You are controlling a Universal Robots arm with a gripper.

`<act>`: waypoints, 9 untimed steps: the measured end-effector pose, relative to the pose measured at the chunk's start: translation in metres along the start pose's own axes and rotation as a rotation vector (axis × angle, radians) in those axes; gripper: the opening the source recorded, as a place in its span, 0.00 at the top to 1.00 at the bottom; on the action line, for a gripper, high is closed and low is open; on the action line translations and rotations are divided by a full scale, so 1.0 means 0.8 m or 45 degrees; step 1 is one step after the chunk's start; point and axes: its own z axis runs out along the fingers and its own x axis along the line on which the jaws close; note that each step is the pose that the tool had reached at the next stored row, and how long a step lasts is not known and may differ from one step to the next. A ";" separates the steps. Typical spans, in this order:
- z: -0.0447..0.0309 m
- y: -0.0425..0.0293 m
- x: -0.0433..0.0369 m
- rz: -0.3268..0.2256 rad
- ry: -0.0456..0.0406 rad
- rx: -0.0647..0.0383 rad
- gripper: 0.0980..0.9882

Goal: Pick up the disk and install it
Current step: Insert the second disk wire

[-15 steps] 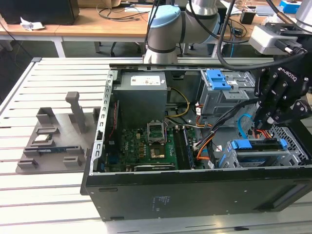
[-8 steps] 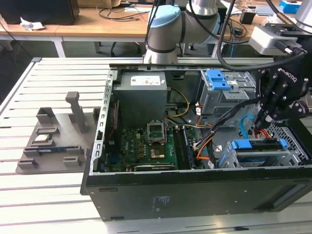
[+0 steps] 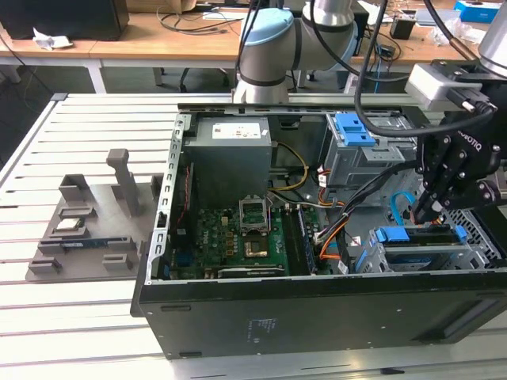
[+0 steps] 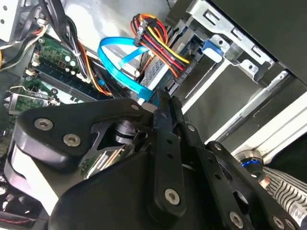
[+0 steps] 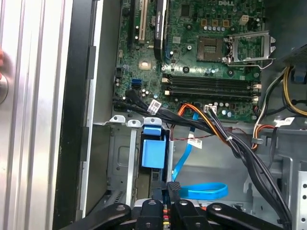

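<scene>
Flat silver-grey disk with blue plastic bracket (image 3: 420, 237) sits in the metal drive cage at the front corner of the open black computer case (image 3: 317, 317), on the exterior view's right. Black hand (image 3: 424, 212) directly above it, fingers together, gripping something thin. Case rests on slatted grey surface (image 3: 79, 317).

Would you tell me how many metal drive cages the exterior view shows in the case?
2. One cage carries a blue latch at the case's far side; the other sits nearer, beneath the claw. The arm may hide more.
</scene>
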 end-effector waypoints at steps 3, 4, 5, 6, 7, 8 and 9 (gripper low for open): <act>0.0055 -0.0042 0.003 0.000 0.000 0.000 0.93; 0.0061 -0.0047 0.003 0.000 0.000 0.000 0.93; 0.0071 -0.0054 0.004 0.000 0.000 0.000 0.93; 0.0079 -0.0061 0.005 0.000 0.000 0.000 0.93; 0.0084 -0.0067 0.005 0.000 0.000 0.000 0.93; 0.0089 -0.0071 0.005 0.000 0.000 0.000 0.93; 0.0094 -0.0077 0.006 0.000 0.000 0.000 0.93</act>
